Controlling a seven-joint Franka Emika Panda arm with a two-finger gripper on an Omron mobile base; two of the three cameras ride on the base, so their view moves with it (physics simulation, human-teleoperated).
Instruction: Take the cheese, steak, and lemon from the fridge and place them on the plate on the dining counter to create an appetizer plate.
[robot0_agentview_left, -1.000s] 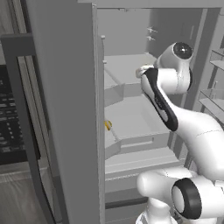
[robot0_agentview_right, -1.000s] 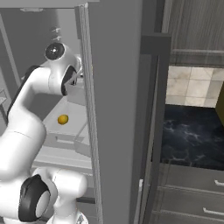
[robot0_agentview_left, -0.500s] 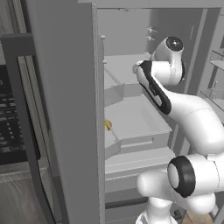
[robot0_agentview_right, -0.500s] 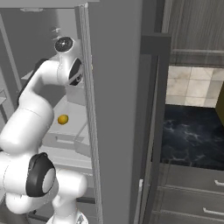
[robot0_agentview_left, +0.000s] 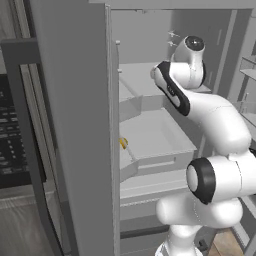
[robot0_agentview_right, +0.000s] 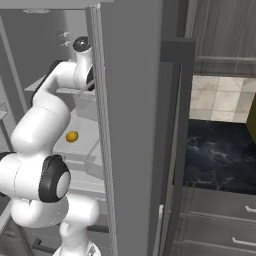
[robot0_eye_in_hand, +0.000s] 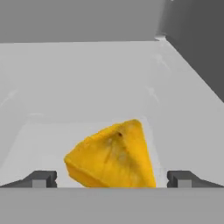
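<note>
1. Gripper (robot0_eye_in_hand: 112, 179): the jaws stand wide apart, one dark fingertip at 7 o'clock and the other at 5 o'clock of the hand view. Nothing is held between them.
2. Cheese (robot0_eye_in_hand: 113, 156): the yellow-orange wedge lies on a pale fridge shelf (robot0_eye_in_hand: 87, 87), directly between the two fingertips and just ahead of them, at 6 o'clock in the hand view. Its pointed end faces 1 o'clock and its blunt end faces 8 o'clock.
3. Handling judgement: the wedge looks small, light and firm. Its sloping faces are likely to slide out of a pinch taken near the point.
4. Recommended hold: the fingers should close across the thick middle of the wedge, low on its flanks, where opposing faces lie closest to parallel.
5. Lemon (robot0_agentview_right: 72, 136): the round yellow ball rests on a lower shelf of the fridge (robot0_agentview_right: 130, 100), beyond and below the arm in the right base view.
6. Steak, plate: positions cannot be told.
</note>
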